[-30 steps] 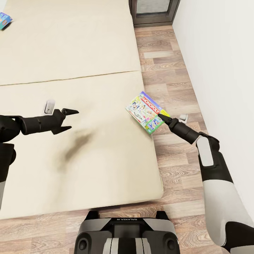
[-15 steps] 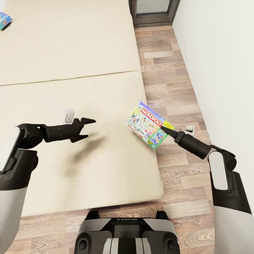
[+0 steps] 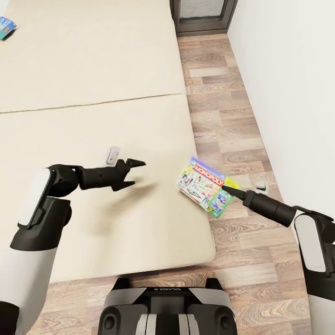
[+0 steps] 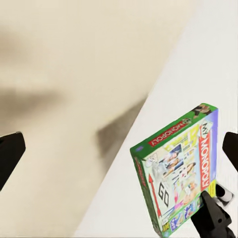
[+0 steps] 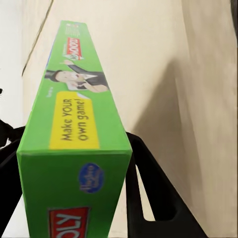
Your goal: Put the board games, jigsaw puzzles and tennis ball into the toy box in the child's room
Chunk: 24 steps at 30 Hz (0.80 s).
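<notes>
My right gripper [image 3: 226, 187] pinches the board game [image 3: 204, 185] over the bed [image 3: 93, 93] edge; left gripper [image 3: 135, 170] apart. Next, the toy box.

One board game [image 3: 205, 186] hangs over the bed's [image 3: 93, 74] right edge; another board game [image 3: 6, 26] lies at its far left edge.
</notes>
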Available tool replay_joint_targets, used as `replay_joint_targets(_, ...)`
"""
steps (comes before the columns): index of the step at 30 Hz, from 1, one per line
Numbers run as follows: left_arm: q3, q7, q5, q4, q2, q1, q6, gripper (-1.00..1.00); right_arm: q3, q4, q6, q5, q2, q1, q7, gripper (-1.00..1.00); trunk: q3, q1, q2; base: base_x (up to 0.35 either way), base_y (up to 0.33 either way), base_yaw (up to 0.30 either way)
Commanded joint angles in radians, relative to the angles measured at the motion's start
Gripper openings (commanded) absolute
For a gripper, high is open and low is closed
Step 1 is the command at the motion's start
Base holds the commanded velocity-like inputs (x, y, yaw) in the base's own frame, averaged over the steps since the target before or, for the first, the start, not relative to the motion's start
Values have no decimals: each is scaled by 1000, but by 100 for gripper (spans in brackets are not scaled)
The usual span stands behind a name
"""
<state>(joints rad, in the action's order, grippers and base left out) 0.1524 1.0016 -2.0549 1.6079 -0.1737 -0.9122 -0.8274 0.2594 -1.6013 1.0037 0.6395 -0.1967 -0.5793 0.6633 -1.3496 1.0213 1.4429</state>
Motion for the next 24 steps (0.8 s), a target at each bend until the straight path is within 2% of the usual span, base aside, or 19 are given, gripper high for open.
replay_joint_targets(1, 8, 13, -7, 1, 7, -1, 0, 100, 2, -2, 13, 3, -6, 8, 7, -100, 3, -4, -7, 0, 0, 0)
replay_joint_targets(6, 38, 19, -1, 1, 22, 3, 0, 100, 8, -6, 28, 4, -21, 38, 8, -100, 19, -23, -42, 0, 0, 0)
replay_joint_targets(15, 99, 25, 4, 1, 30, 12, 0, 100, 22, -8, 38, 5, -30, 58, 9, -100, 47, -58, -105, 0, 0, 0)
replay_joint_targets(18, 124, 26, 22, 1, 32, 16, 0, 100, 34, -8, 42, 4, -31, 62, 9, -100, 56, -69, -126, 0, 0, 0)
replay_joint_targets(24, 141, 22, 57, 1, 33, 30, -1, 100, 42, -8, 44, 4, -32, 64, 9, -100, 75, -92, -168, 0, 0, 0)
